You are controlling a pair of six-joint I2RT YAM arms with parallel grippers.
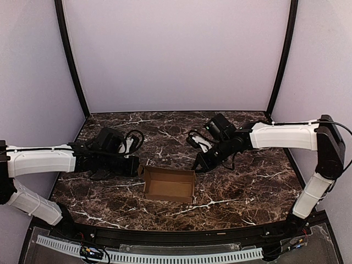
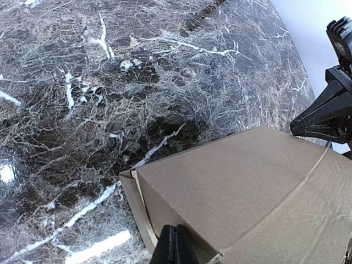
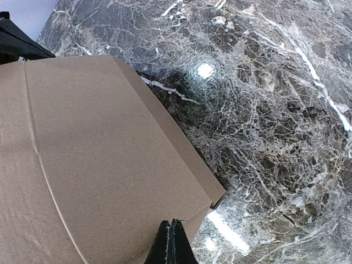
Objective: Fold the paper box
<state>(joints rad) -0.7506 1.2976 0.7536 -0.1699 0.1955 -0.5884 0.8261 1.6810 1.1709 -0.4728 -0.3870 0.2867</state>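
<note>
1. The paper box sits a bit left of the middle of the tabletop, closer to the near edge than the far one. Its long axis runs left-right, roughly parallel to that near edge.
2. From above it looks like an open tray with the walls up, and nothing is in it, just bare cardboard. A small flap sticks out at the far left corner.
3. The left gripper is right at the box's left short end and points along the long axis. Its fingers are pressed together. In the left wrist view the tips sit right at the end wall, but I can't tell if any cardboard is caught between them.
4. The right gripper is at the opposite end, by the far right corner, coming in at an angle from the far side. Its fingers are squeezed together as well, with the tips right at the box edge.
5. So the box is bracketed end to end, and neither arm is clearly closer. My guess is whatever comes next works on the short ends, each arm taking its own side.
</note>
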